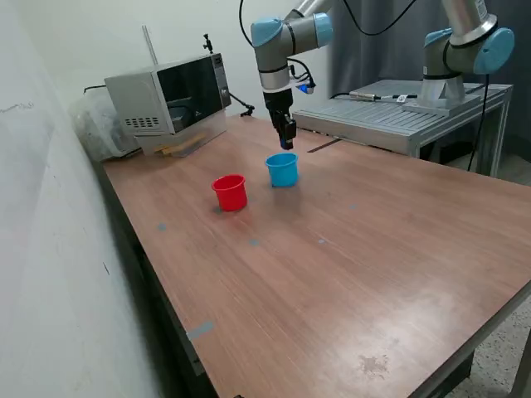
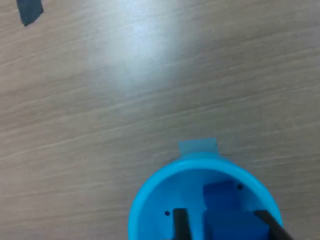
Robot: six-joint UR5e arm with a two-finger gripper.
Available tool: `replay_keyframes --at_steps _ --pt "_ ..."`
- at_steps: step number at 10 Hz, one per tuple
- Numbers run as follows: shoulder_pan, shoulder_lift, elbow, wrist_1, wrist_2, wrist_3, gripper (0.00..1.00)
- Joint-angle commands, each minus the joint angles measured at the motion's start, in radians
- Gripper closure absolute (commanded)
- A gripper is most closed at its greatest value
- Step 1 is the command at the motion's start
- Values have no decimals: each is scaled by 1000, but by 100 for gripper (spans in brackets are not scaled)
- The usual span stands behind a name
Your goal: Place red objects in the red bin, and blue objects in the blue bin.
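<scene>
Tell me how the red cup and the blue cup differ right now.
Color: the red cup is bright red, the blue cup light blue. Position: the blue cup sits directly under the gripper, while the red cup stands apart toward the exterior view's left. Contents: the wrist view shows a dark blue cube held between the fingers above the blue cup; the red cup's inside cannot be made out. Both are upright, tapered and similar in size.

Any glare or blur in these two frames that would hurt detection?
Wrist view: broad pale glare patch on the table; whole frame soft, with the blue cube held over the blue cup smeared and the dark fingertips cropped at the edge. Exterior view: sharp, with a pale glare patch on the table's near right part and only faint shadows beside the red cup and blue cup.
</scene>
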Motion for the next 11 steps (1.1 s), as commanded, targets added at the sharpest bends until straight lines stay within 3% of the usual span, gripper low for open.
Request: replay_keyframes --at_steps 1,4,5,6,7,8,9,11 --pt "0 1 -2 -2 0 0 0" --pt "0 -2 5 -1 0 -2 0" --pt "-3 -64 21 10 8 -9 0" --pt "27 -201 59 16 9 -12 0" --pt "111 -276 59 78 9 -8 0" --pt "182 -421 68 179 37 -9 0" --pt "256 -492 82 197 92 -9 0" --pt "462 -591 90 230 106 -2 0"
